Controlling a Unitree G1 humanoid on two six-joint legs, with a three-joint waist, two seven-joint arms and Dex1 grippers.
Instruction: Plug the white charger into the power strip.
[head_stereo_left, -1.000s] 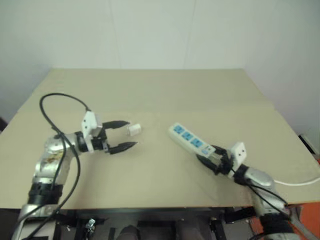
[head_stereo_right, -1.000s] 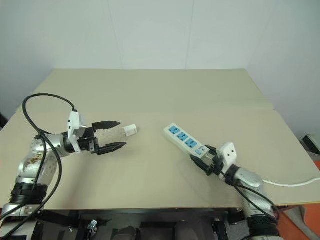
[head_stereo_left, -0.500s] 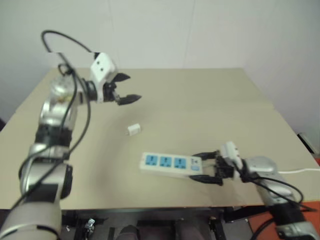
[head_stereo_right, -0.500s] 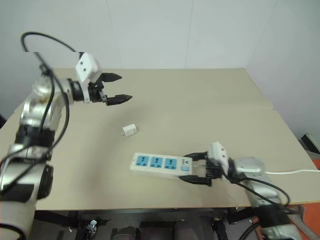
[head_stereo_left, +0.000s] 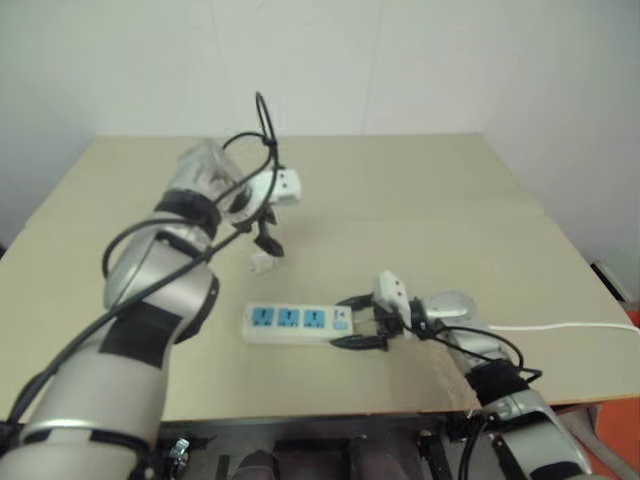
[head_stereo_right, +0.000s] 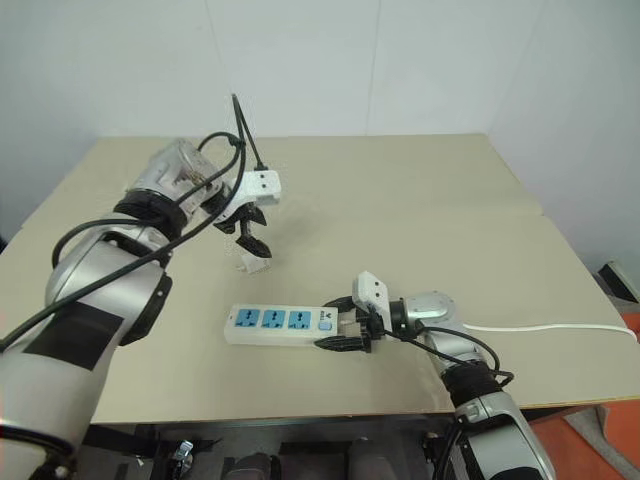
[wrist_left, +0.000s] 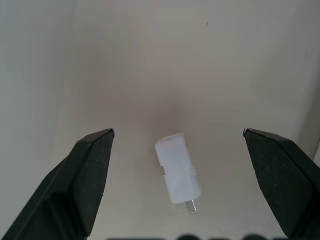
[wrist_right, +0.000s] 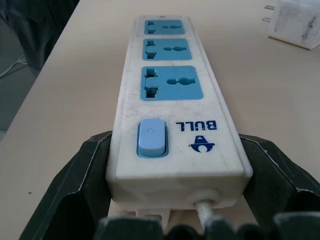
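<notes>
Clearly the plugging is not yet done. In the head views, the small white boxy charger (head_stereo_left: 263, 262) lies loose on the tan wooden table (head_stereo_left: 430, 200), near but apart from the long flat white power strip with three blue sockets (head_stereo_left: 297, 322). The left gripper (head_stereo_right: 250, 233) hangs just above the charger; the right gripper (head_stereo_left: 358, 320) pinches the strip's switch end. Against a second ago, the strip has swung from a diagonal to lie across the near table, closer to the charger.

The left wrist view shows black fingers (wrist_left: 85, 175) spread wide either side of the charger, apart from it, prongs visible.

The right wrist view shows both jaws pressed against the strip's sides by the blue switch (wrist_right: 151, 137). Grasping, lifting and inserting remain.
</notes>
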